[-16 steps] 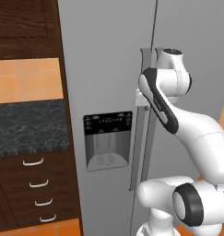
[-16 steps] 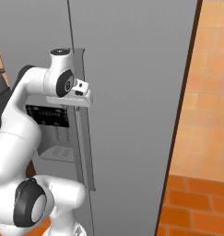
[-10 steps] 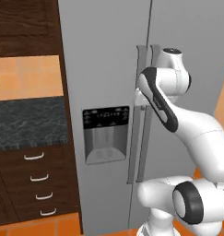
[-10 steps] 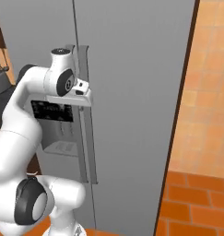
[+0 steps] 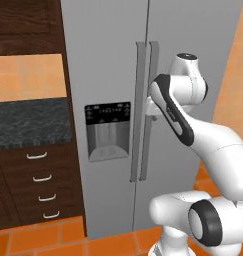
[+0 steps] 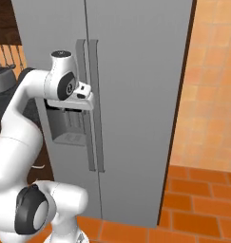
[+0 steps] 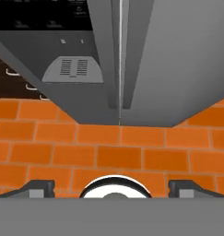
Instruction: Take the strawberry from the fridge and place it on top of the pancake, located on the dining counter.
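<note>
Fridge (image 5: 108, 60) doors remain shut; the base has rolled back slightly, and the gripper (image 7: 111, 188) hangs wide open and empty beside the right door's handle (image 6: 95, 104), ready to grasp.

Orange tiled floor (image 7: 118, 154) at 6 o'clock; dark wood drawers (image 5: 38, 182) under a black speckled countertop (image 5: 28, 122) at 9 o'clock.

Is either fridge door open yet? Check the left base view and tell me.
No: both doors of the fridge sit flush and shut, their two long handles side by side along the closed centre seam.
</note>
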You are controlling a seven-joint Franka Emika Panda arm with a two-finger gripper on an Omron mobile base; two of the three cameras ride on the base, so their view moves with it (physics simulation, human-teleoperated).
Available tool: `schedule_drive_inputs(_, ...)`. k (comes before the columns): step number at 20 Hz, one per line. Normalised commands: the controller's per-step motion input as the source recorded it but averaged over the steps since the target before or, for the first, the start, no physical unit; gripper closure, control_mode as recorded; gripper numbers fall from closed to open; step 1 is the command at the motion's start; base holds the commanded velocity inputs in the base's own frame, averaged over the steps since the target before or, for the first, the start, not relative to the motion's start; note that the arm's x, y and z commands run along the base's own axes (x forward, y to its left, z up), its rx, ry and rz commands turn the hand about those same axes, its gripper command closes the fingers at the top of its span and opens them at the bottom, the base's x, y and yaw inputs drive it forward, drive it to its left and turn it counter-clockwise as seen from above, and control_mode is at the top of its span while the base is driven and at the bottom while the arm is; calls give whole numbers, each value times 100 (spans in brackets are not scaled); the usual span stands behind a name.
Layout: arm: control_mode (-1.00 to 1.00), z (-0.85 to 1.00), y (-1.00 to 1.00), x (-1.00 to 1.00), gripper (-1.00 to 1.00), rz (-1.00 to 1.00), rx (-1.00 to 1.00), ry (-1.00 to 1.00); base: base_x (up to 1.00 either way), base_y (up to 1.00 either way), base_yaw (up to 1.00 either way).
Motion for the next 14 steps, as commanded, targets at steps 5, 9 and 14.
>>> schedule_drive_inputs(5, 100, 0, 0, 0, -100, 0, 0, 0, -4, -7, -7)
schedule_drive_inputs(9, 100, 0, 0, 0, -100, 0, 0, 0, 0, -1, 1)
schedule_drive_inputs(14, -100, -5, -10, 32, -100, 5, 0, -5, 0, 0, 0)
